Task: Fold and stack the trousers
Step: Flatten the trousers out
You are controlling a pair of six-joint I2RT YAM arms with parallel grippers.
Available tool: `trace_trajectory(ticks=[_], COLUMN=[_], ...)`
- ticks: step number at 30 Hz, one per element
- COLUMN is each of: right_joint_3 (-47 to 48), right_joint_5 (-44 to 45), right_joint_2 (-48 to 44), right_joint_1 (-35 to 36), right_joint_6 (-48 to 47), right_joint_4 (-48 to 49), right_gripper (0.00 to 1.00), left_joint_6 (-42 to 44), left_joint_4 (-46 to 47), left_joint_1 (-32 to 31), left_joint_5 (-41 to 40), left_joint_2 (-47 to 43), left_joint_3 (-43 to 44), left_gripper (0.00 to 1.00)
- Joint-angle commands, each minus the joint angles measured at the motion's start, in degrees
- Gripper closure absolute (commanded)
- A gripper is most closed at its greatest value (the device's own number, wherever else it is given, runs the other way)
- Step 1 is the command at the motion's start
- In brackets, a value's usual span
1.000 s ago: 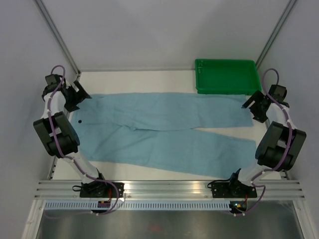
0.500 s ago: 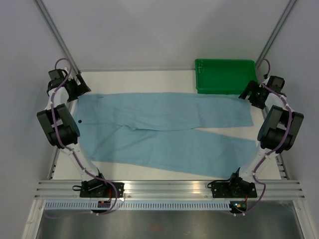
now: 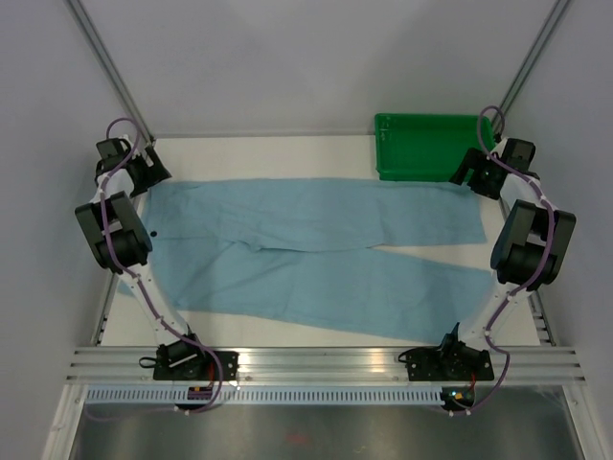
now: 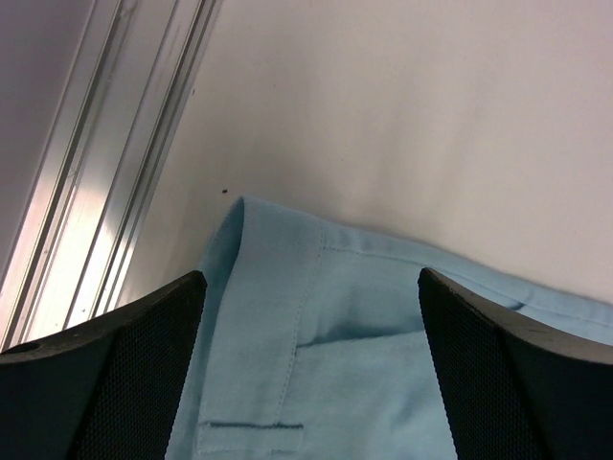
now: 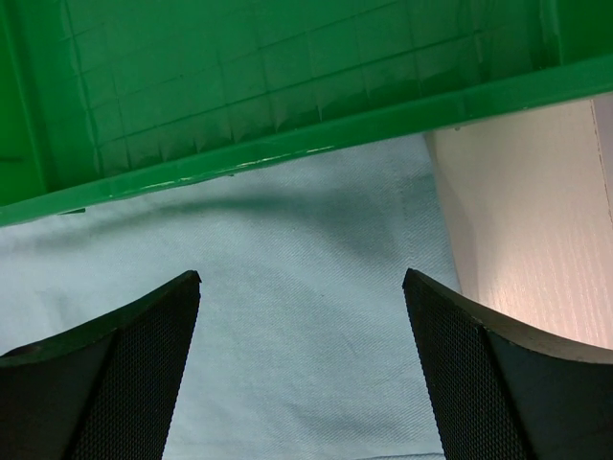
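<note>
Evidently both arms had shifted toward the far edge: left fingers (image 4: 115, 374), apart, over the waistband corner of the trousers (image 3: 306, 244), spread flat on the counter (image 3: 268, 158); right fingers (image 5: 105, 369), apart, over the far leg's hem beside the green tray (image 3: 431, 144). Folding had not begun.

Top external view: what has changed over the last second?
Both drew back toward the far edge: the left claw a little, beside the waistband's far corner, the right claw from the far leg's hem toward the green tray. Both are open, holding nothing. The trousers stayed spread flat, tray unmoved.
</note>
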Motion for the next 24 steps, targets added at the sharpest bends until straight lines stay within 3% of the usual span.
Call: trace_trajectory(ticks=[1,12,15,19,24], right_joint_3=[1.12,-1.42,-1.69,-1.34,0.77], right_joint_5=[-1.56,-0.07,1.17,1.6,2.04], right_joint_2=[-0.38,0.66,2.25,3.39,4.36], right_joint_1=[0.14,0.14,0.14,0.14,0.14], right_joint_6=[-0.48,1.89,2.77,3.48,4.79], right_joint_4=[2.83,5.99,6.25,6.96,6.69], right_gripper=[0.06,0.06,0.06,0.06,0.06], left_joint_6=[-1.83,-5.0,-4.74,-4.03,-2.63], left_joint_4=[4.07,5.65,6.18,6.27,4.6], left_joint_1=[0.36,1.77,1.86,1.86,2.03], left_joint_5=[-1.51,3.4,5.07,7.71,8.33], left_joint_2=[3.69,8.01,8.28,8.19,8.98], left_joint_3=[4.14,7.14,7.23,7.32,8.02], left_gripper=[0.03,0.12,0.2,0.39,0.43])
